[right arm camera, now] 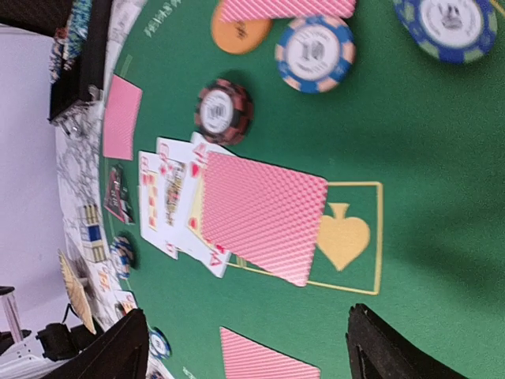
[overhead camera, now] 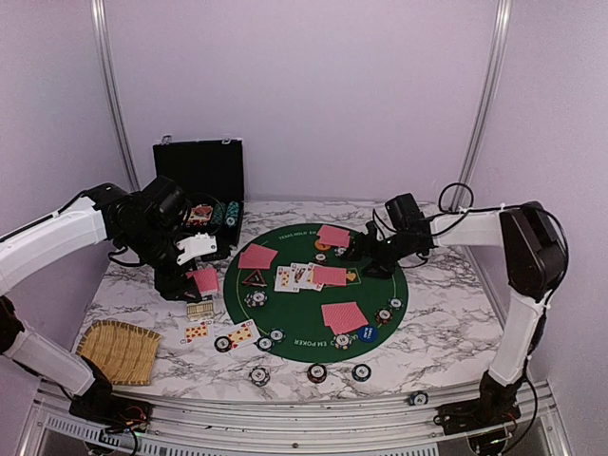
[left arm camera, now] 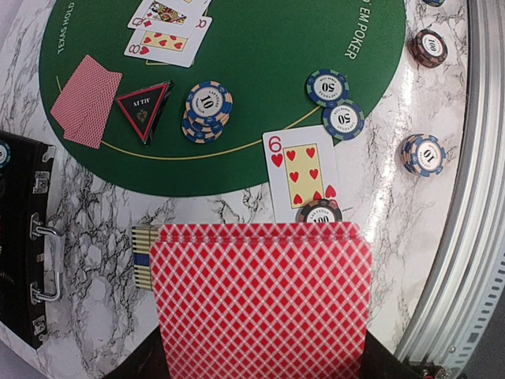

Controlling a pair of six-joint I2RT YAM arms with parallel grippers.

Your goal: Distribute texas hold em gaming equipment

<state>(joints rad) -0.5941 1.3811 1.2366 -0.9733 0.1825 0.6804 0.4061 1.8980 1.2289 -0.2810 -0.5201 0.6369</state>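
Our left pincer point(overhead camera: 199, 273) is clamped on a red-backed deck of cards, held face down above the marble worktop point(overhead camera: 446, 328), just off the left edge of the round green felt point(overhead camera: 380, 285). Beyond that deck a six of hearts point(left arm camera: 302, 174) lies face up, half on the felt, with a chip point(left arm camera: 319, 212) on its near end. Our right pincer point(right arm camera: 251, 347) stands wide with nothing between its fingers, over the middle of the felt. There a face-down card point(right arm camera: 260, 217) partly covers a row of face-up cards point(right arm camera: 170, 205). The orange button point(right arm camera: 239, 33) sits by the far cards. The triangular button point(left arm camera: 144, 110) lies between the left cards and a chip stack point(left arm camera: 207, 110). The blue button point(overhead camera: 367, 333) is at the felt's near edge. The open case point(overhead camera: 201, 180) stands at the far left, and the straw mat point(overhead camera: 119, 351) lies at the near left.
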